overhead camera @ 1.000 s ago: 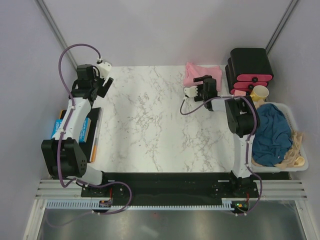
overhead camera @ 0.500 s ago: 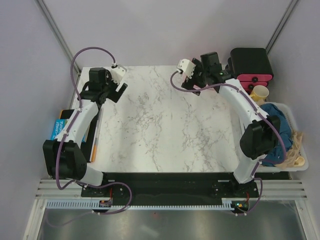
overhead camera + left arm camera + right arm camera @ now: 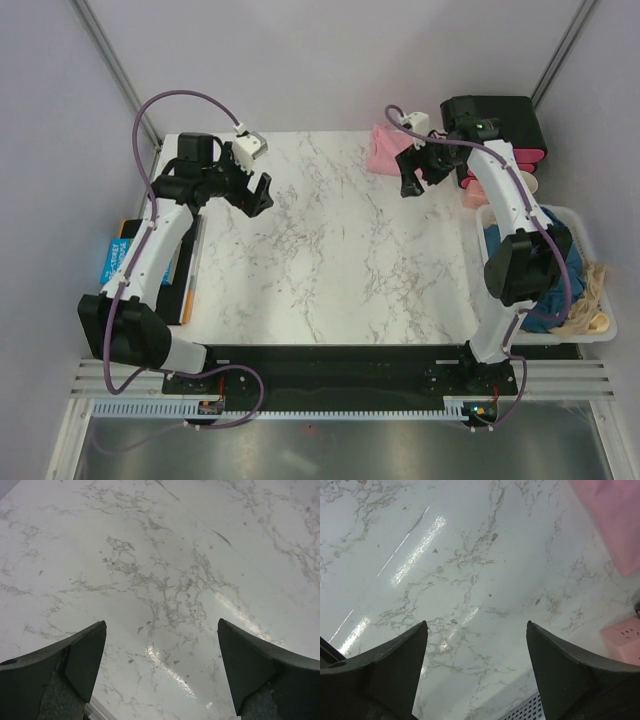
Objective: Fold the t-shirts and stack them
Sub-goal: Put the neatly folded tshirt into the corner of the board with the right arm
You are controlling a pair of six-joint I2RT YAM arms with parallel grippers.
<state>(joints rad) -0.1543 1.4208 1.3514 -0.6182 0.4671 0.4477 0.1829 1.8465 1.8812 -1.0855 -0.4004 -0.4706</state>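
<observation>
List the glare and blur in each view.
Left wrist: bright glare streaks the marble table, otherwise sharp. Right wrist: similar streaks upper left; the pink t-shirt is soft-edged at the corner. Top external: even light, faint shadows, no glare.

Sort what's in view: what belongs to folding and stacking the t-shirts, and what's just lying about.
For the job: pink t-shirt; teal-blue t-shirt, lying in the white basket.
Lying about: black boxes with pink fronts; blue packet under the left arm; beige bundle in the basket.
</observation>
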